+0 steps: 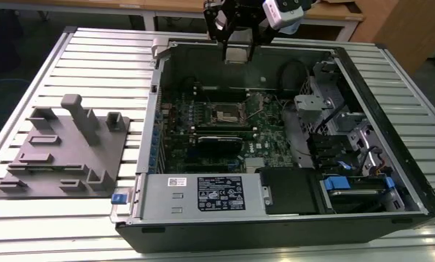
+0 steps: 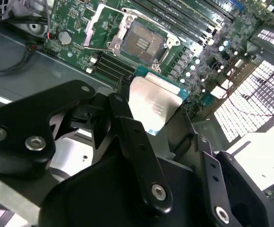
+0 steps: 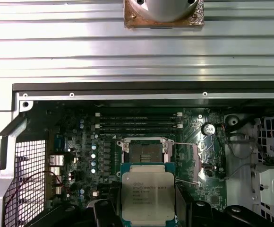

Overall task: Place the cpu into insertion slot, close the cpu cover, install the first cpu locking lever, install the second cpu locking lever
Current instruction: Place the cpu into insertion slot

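My gripper (image 1: 236,54) hangs above the far wall of the open computer case (image 1: 392,109), shut on the cpu (image 1: 236,53). In both wrist views the cpu (image 2: 153,101) (image 3: 147,194) is a flat silver square on a green edge, clamped between two black fingers (image 2: 127,127). The insertion slot (image 1: 228,113) (image 2: 139,40) (image 3: 146,153) lies open and bare on the green motherboard, below the chip and apart from it. The cpu cover (image 3: 186,163) stands flipped up beside the slot, with thin wire levers (image 3: 186,181) raised next to it.
A grey fixture plate (image 1: 64,147) with upright blocks lies on the slatted table at the exterior view's left. Inside the case, a labelled power supply box (image 1: 202,194) fills the near side, and drive bays with blue tabs (image 1: 348,183) and cables sit at the right.
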Action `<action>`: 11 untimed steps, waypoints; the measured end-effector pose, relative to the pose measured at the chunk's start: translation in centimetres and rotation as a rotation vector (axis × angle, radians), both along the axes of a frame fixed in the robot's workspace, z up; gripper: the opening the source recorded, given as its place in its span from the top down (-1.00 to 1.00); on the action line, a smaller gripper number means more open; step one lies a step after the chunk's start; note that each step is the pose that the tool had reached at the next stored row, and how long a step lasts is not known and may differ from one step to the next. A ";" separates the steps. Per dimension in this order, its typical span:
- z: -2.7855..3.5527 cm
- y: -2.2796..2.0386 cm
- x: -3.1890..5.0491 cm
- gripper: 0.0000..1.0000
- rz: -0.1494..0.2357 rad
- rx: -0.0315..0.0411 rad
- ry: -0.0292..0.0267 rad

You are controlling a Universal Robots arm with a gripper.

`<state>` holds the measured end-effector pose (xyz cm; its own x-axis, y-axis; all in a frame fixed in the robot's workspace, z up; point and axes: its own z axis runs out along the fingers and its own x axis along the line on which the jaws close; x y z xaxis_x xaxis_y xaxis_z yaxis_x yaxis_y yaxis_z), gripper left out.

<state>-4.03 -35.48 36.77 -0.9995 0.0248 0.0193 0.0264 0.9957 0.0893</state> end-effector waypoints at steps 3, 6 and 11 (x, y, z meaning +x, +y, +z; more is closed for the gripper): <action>0.00 0.00 -0.01 -0.08 -0.003 -0.0009 0.0000; -0.01 0.00 0.00 -0.08 -0.032 -0.0056 0.0000; -0.05 0.00 0.00 -0.08 -0.111 -0.0104 0.0003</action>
<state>-4.03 -35.48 36.72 -0.9906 0.1356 0.0188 0.1366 0.9875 0.0789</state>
